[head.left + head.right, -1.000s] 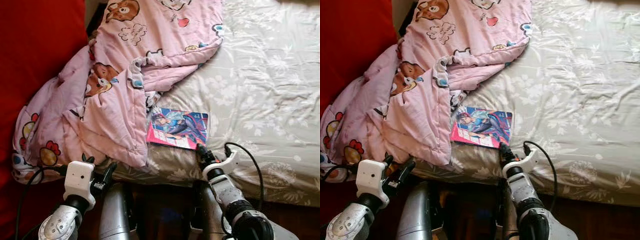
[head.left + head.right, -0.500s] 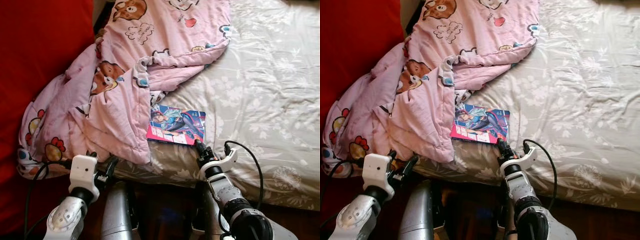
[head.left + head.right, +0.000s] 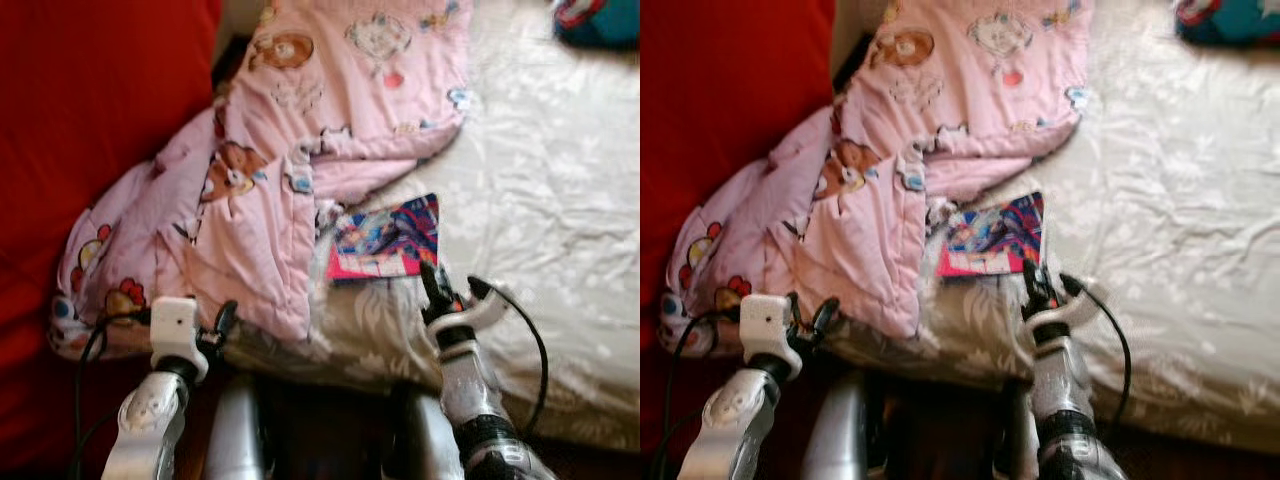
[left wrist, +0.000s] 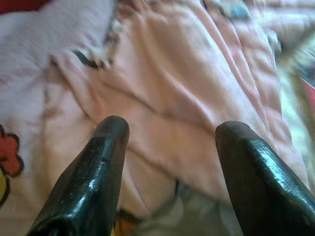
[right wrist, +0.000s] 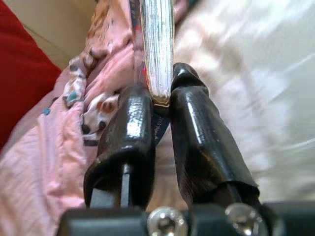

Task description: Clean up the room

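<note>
R claw (image 5: 160, 105) fingers pinched tight, arm fwd; L claw (image 4: 170, 137) fingers spread, low.

Both head views are soft with motion blur throughout; cartoon prints on the pink blanket (image 3: 300, 150) lack sharp edges. Daylight washes the pale bed sheet (image 3: 560, 190) nearly white at upper right. The area under the bed edge is in deep shadow. Wrist views are blurred beyond the glossy black fingers (image 5: 133, 128).

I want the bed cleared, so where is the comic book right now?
In the left eye view the comic book is held in the air near the bed's front edge, beside the pink blanket, its near edge clamped in the right pincer.
</note>
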`<state>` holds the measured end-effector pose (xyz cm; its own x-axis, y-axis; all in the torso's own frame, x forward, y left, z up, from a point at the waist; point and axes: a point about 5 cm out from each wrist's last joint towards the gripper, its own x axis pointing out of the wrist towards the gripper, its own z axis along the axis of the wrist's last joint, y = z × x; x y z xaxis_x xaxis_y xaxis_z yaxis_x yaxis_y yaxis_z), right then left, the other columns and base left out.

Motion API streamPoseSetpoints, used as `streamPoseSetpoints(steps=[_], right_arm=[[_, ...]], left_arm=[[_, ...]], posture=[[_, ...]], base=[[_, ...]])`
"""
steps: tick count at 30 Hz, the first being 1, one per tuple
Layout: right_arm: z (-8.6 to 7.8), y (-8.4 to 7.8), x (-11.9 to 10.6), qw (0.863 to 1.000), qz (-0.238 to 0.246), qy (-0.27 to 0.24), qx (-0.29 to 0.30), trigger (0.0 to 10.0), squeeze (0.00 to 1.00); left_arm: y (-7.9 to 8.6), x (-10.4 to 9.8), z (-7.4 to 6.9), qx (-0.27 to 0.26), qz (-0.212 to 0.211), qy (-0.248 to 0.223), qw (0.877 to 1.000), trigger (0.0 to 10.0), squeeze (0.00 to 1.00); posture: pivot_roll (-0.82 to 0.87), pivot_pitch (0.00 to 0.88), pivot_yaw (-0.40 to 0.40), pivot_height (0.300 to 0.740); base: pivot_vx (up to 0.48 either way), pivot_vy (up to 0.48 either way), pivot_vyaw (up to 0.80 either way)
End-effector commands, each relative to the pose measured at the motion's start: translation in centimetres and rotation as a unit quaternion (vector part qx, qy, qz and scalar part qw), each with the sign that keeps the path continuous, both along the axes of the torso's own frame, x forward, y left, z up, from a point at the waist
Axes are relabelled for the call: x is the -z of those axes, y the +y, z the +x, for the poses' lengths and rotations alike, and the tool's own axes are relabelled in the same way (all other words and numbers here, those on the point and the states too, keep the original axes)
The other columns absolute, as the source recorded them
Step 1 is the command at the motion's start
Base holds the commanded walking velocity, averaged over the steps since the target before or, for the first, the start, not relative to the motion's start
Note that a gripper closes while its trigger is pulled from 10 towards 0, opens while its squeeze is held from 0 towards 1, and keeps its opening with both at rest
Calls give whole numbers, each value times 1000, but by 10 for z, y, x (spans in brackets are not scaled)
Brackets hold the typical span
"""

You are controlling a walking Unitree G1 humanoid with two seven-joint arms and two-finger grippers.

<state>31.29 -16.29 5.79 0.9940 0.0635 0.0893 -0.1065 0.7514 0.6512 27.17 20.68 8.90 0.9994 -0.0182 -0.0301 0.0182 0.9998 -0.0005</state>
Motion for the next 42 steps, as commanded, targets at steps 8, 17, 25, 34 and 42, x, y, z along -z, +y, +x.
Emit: streamPoseSetpoints(steps=[8, 17, 25, 34, 42], right_arm=[[-10, -7, -27, 985, -161, -36, 53, 10000, 0], [-11, -7, -19, 971, -234, 9, 44, 10000, 0], [-8, -3, -19, 967, -250, 17, 41, 10000, 0], [-7, -3, -20, 966, -254, 18, 44, 10000, 0], [-9, 0, -13, 966, -254, 35, 38, 10000, 0]], left_arm=[[10, 38, 0, -38, -44, 53, 997, 10000, 0], [15, 88, -22, -72, -51, 142, 986, 10000, 0], [18, 110, -33, -85, -45, 193, 976, 10000, 0], [17, 133, -51, -81, -29, 262, 961, 10000, 0], [15, 152, -75, -79, -17, 331, 940, 10000, 0]], posture=[[36, 0, -46, 574], [34, 0, -68, 617], [37, 0, -83, 672], [29, 0, -90, 727], [22, 0, -98, 740]], base=[[0, 0, 0], [0, 0, 0], [0, 0, 0], [0, 0, 0], [0, 0, 0]])
